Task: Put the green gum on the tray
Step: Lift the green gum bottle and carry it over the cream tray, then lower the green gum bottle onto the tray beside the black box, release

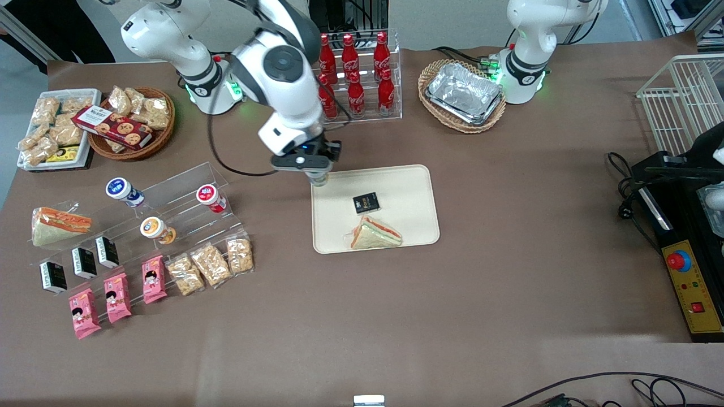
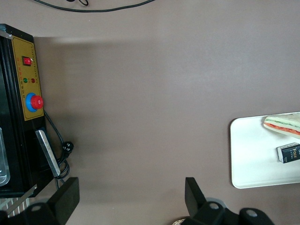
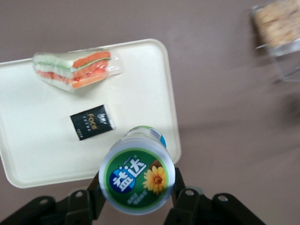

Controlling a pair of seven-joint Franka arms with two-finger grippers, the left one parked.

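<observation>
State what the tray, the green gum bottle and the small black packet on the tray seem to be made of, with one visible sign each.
Tray: probably plastic, cream, smooth with a soft sheen and moulded rounded corners.
Green gum, held over the tray's corner in the gripper with the jaws shut on it: likely plastic, with a glossy printed lid.
Black packet: looks like printed card or foil; the material stays uncertain.

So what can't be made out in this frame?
- Front view: the green gum is hidden by the gripper, over the tray corner.
- Right wrist view: whether the bottle's base touches the tray; its lid blocks that.
- Small black packet: print too small to read.
</observation>
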